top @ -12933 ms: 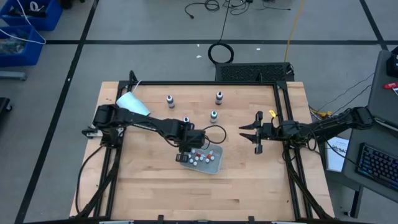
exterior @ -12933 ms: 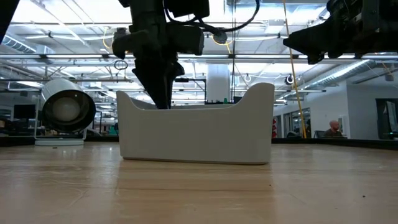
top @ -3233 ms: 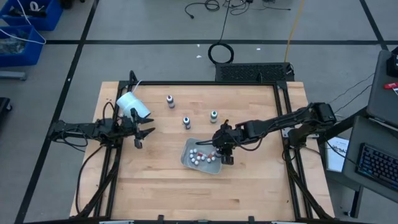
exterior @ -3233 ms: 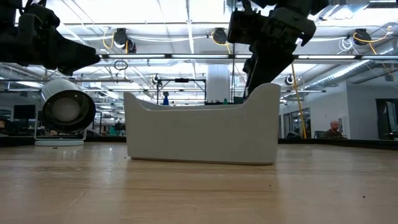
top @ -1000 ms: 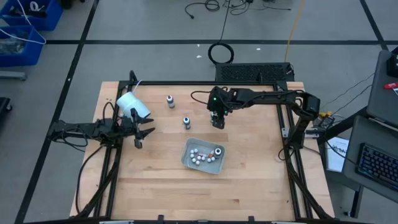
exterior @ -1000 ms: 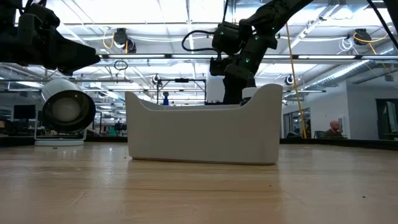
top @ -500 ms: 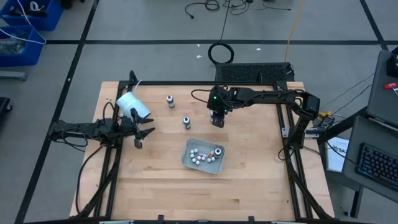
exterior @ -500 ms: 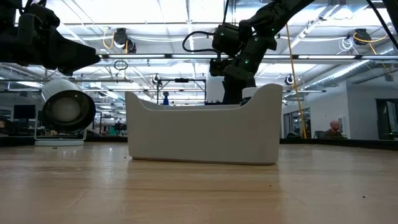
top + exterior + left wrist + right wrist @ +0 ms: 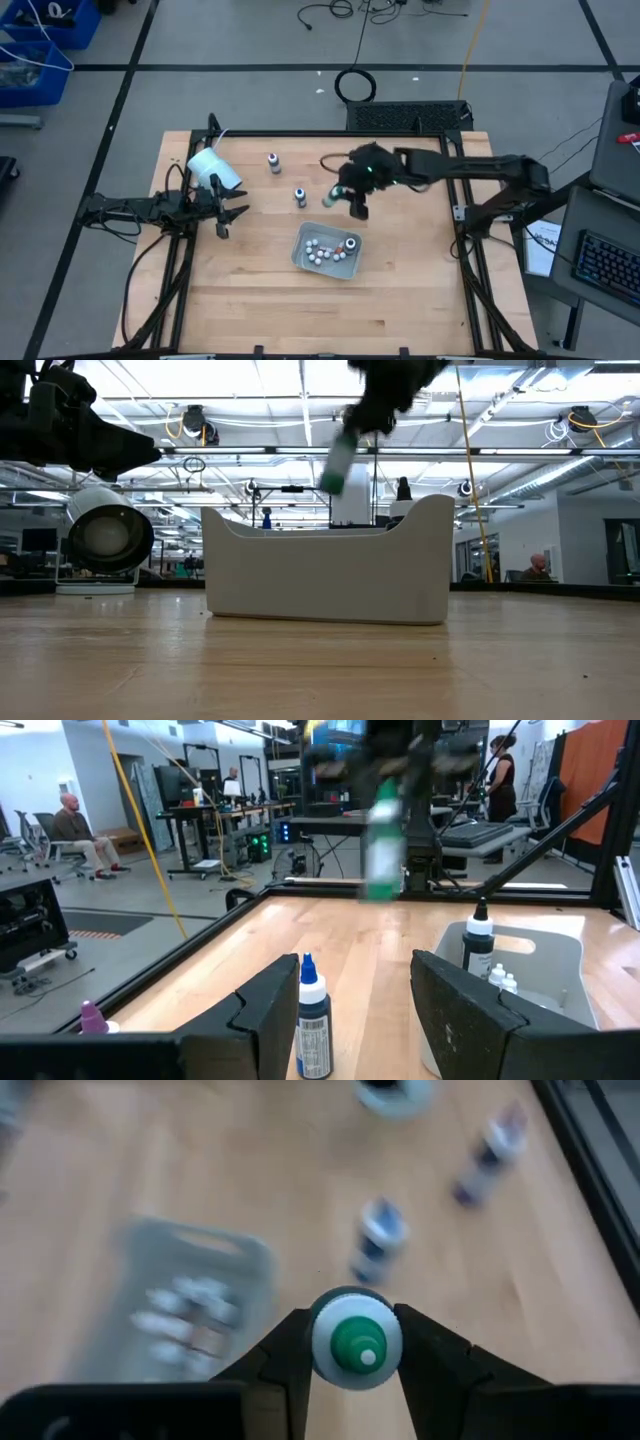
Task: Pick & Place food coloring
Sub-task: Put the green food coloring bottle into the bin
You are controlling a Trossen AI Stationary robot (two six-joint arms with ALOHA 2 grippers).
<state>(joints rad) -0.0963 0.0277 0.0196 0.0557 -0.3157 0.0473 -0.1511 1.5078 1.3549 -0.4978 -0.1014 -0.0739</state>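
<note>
Green bottle (image 9: 357,1337) now lifted off bench (image 9: 400,290), pinched in right gripper (image 9: 345,197) fingers, swinging toward tray (image 9: 303,262); left gripper (image 9: 226,212) fingers spread, idle.

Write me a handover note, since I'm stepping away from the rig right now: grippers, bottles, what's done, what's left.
Right gripper: shut on the green bottle, lifted off the table, between the far bottles and the tray.
Left gripper: open, holding nothing, parked at the table's left edge by the tipped white cup.
Done: one dark bottle stands in the tray among the small white balls.
Left: set the green bottle in the tray, then fetch the blue bottle and the pink bottle, both upright on the table.
</note>
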